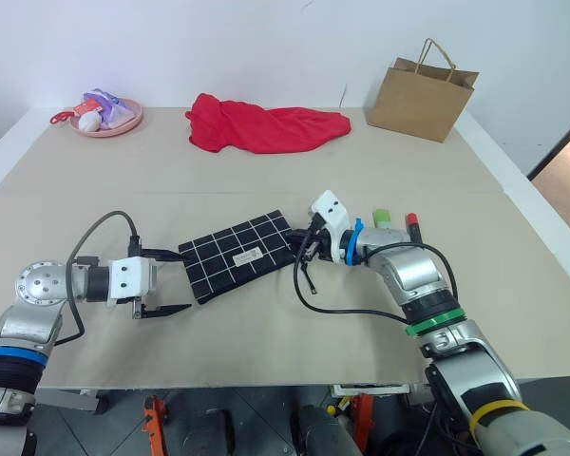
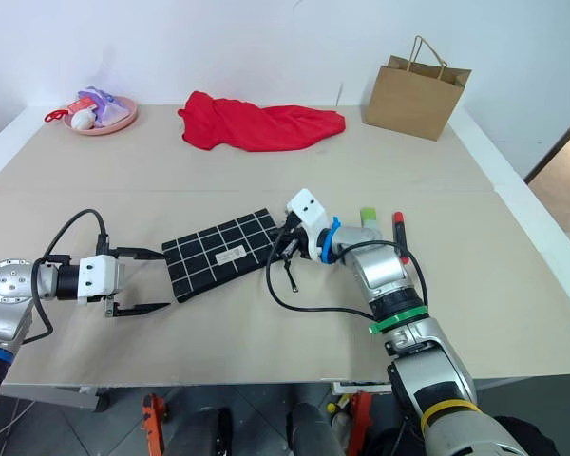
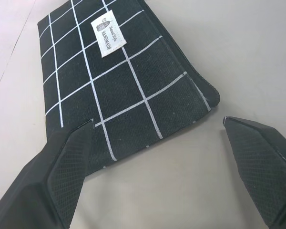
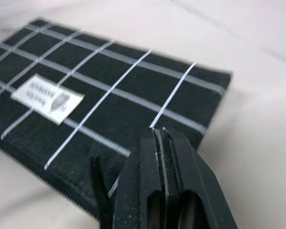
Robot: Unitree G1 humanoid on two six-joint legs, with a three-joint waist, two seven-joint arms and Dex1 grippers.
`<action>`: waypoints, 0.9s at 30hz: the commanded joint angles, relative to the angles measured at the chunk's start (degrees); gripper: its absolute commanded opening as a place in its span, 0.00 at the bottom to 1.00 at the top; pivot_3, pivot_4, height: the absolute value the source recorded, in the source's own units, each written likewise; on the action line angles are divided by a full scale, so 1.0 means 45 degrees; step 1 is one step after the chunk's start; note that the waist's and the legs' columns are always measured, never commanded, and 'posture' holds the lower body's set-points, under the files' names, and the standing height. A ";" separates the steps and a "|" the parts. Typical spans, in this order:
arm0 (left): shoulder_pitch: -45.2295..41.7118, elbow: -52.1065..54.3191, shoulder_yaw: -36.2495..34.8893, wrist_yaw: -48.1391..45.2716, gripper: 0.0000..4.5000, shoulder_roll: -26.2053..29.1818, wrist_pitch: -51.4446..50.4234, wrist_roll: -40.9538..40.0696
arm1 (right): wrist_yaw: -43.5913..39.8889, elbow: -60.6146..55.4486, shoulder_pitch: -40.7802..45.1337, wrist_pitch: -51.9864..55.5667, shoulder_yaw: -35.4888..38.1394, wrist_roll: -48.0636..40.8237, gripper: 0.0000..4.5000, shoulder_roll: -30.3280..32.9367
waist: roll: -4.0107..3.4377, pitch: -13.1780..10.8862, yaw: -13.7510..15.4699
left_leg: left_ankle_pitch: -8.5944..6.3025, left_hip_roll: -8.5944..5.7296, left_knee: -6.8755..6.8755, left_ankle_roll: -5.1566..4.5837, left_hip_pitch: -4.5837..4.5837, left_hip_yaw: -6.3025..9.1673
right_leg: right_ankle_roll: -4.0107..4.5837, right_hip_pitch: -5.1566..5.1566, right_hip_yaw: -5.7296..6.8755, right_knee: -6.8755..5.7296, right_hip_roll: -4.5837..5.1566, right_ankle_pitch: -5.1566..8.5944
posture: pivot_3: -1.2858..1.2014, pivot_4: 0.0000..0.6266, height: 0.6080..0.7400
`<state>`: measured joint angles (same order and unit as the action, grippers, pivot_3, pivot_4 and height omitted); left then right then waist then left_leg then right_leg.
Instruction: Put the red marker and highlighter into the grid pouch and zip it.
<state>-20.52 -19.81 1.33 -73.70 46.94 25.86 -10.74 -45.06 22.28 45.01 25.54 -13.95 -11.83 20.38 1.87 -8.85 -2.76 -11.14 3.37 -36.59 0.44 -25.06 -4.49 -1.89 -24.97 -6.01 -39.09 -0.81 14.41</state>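
The grid pouch is lying flat mid-table, its long axis slanting between both arms. The left gripper, spread wide and empty, is being aimed at the pouch's near end. The right gripper, clenched on the pouch's thin strap, is touching its far end. The highlighter and red marker are lying just beyond that end.

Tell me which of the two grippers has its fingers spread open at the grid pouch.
The left gripper: its fingers stand wide apart around the grid pouch's near corner, while the right gripper is shut at the opposite end.
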 commanded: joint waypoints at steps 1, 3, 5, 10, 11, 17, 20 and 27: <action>-0.0183 0.0333 -0.0040 -0.0052 1.00 0.0062 0.0044 -0.0146 | -0.0596 -0.0293 0.0074 -0.0083 0.0076 0.0005 0.02 -0.0052 | 0.0000 0.0000 0.0000 | 0.0000 0.0002 0.0000 0.0000 0.0000 0.0000 | 0.0003 -0.0001 0.0003 -0.0001 -0.0001 -0.0001 | 0.52 0.24 1.00; -0.0295 0.0245 0.0061 -0.0159 1.00 0.0101 0.0129 -0.0030 | -0.1230 -0.0665 -0.0022 0.0216 0.0055 -0.0226 0.02 0.0155 | 0.0000 0.0000 0.0001 | 0.0000 0.0003 0.0000 0.0000 0.0000 -0.0001 | 0.0004 -0.0002 0.0002 -0.0001 -0.0001 -0.0001 | 0.52 0.24 1.00; -0.0417 0.0187 0.0178 -0.0259 1.00 0.0084 0.0193 0.0064 | -0.1351 -0.0587 -0.0033 0.0285 -0.0031 -0.0103 0.02 0.0222 | 0.0000 0.0000 0.0001 | 0.0000 0.0002 -0.0002 0.0000 0.0000 -0.0001 | 0.0004 -0.0002 0.0003 -0.0002 0.0000 -0.0001 | 0.52 0.24 1.00; -0.0683 0.0389 0.0484 -0.0292 1.00 -0.0132 0.0298 0.0212 | -0.1170 -0.0106 -0.0088 0.0104 -0.0334 0.0545 0.02 0.0162 | 0.0000 0.0000 0.0001 | 0.0001 0.0002 -0.0004 0.0001 0.0000 -0.0001 | 0.0005 -0.0002 0.0006 -0.0002 -0.0001 -0.0001 | 0.52 0.24 1.00; -0.0821 0.0360 0.0581 -0.0247 1.00 -0.0206 0.0442 0.0354 | -0.1125 -0.0042 -0.0125 0.0042 -0.0455 0.0730 0.02 0.0193 | 0.0000 0.0000 0.0001 | 0.0002 0.0003 -0.0004 0.0002 0.0000 0.0000 | 0.0005 -0.0003 0.0005 -0.0003 -0.0002 -0.0001 | 0.52 0.24 1.00; -0.1314 0.0032 0.1286 0.0027 1.00 -0.0309 0.1318 0.1545 | -0.0968 0.0380 -0.0095 -0.0464 -0.0706 0.1618 0.02 0.0335 | 0.0003 0.0005 0.0003 | 0.0004 -0.0001 -0.0014 0.0005 0.0001 0.0002 | 0.0004 0.0006 0.0007 -0.0004 0.0000 -0.0002 | 0.52 0.24 1.00; -0.1112 0.0242 0.1593 0.0077 1.00 -0.0318 0.1554 0.1794 | -0.0953 0.0432 -0.0056 -0.0552 -0.0573 0.1693 0.02 0.0356 | 0.0003 0.0006 0.0003 | 0.0005 -0.0002 -0.0021 0.0005 0.0009 0.0002 | 0.0004 0.0018 0.0005 -0.0005 0.0000 -0.0004 | 0.52 0.24 1.00; -0.1660 -0.0393 0.1982 0.1922 1.00 -0.0716 0.3082 0.3638 | -0.1009 0.0251 -0.0181 -0.0546 -0.0437 0.1717 0.02 0.0331 | 0.0003 0.0010 0.0070 | 0.0008 -0.0021 -0.0024 0.0002 0.0128 0.0005 | -0.0009 0.0165 0.0006 -0.0006 0.0019 0.0009 | 0.52 0.24 1.00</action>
<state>-26.53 -19.80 8.81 -68.85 44.12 36.32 0.81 -49.72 23.46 44.53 22.64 -17.16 -4.50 21.37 1.88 -8.80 -2.44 -11.10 3.26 -36.70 0.44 -24.47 -4.47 -1.94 -24.21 -5.98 -39.12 -0.71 14.45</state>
